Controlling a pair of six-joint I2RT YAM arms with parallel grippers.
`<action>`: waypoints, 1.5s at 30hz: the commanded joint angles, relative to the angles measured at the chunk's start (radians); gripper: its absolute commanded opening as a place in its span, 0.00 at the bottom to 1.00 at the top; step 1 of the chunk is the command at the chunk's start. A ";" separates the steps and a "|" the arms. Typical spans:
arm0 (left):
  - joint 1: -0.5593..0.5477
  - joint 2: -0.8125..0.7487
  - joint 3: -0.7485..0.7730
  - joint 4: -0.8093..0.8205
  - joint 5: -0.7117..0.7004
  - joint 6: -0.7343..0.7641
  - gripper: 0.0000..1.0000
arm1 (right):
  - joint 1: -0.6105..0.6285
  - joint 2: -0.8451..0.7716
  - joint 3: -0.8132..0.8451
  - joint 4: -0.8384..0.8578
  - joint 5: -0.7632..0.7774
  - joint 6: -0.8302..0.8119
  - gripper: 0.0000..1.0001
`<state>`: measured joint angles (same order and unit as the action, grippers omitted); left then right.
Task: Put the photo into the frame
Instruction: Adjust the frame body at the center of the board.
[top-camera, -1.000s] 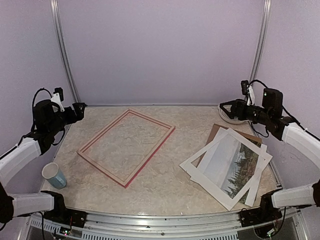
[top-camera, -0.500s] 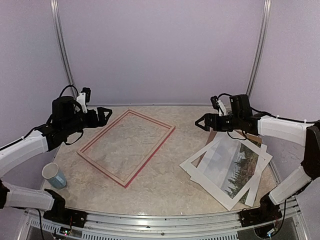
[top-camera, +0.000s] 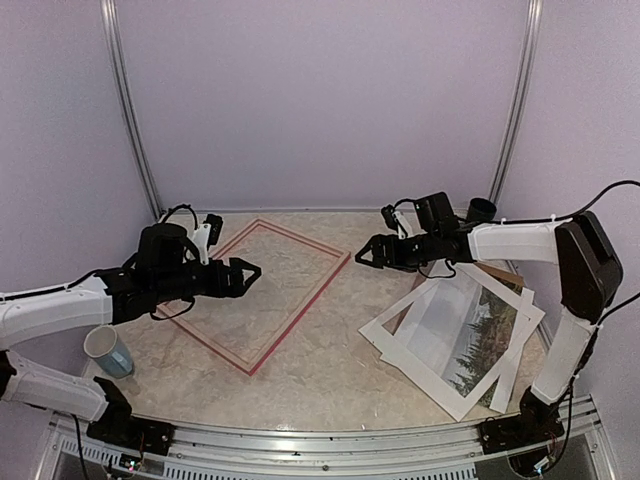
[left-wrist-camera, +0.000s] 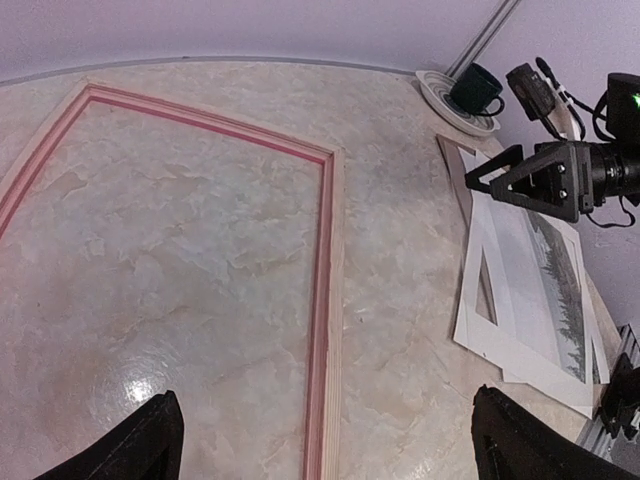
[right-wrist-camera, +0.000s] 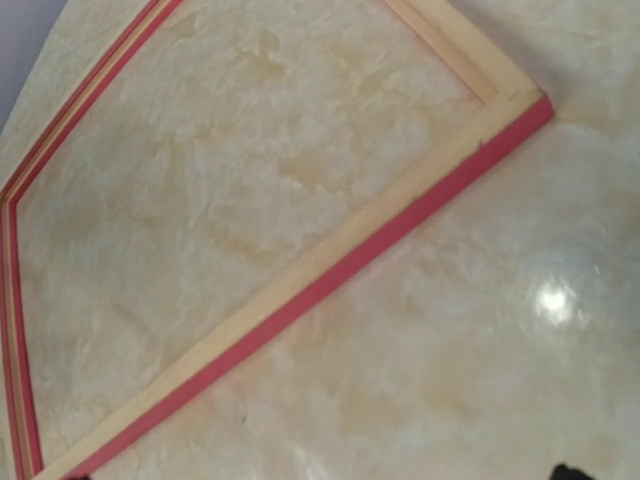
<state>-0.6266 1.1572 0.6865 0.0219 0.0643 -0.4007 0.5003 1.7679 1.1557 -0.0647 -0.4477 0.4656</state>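
Photo (top-camera: 468, 335): flat among white mat pieces (top-camera: 395, 335), beside and nearer than the right tool (top-camera: 363, 255).
Frame (top-camera: 310, 300): flat under the left tool (top-camera: 250, 277); red edge just left of the right tool.
Tools: both wide open, empty.
Room: bare surface (top-camera: 335, 355) between frame and photo.

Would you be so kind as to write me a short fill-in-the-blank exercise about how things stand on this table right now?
The photo lies to the robot's ____ of the frame.
The left hand and the right hand both stand ____ and hold nothing.
The blue mug stands on the side of the ____ arm.
The white mat lies over the ____.
Missing words: right; open; left; photo.
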 joint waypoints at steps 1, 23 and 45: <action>-0.046 0.022 -0.039 0.025 0.016 -0.042 0.99 | 0.014 0.068 0.078 0.020 -0.009 0.028 0.99; -0.193 0.277 -0.087 0.131 0.153 -0.067 0.99 | 0.050 0.370 0.329 0.014 -0.064 0.042 0.99; -0.338 0.499 0.001 0.247 0.196 -0.121 0.99 | 0.067 0.513 0.438 0.031 -0.101 0.050 0.99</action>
<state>-0.9463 1.6264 0.6506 0.2329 0.2329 -0.5087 0.5533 2.2433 1.5562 -0.0536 -0.5339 0.5117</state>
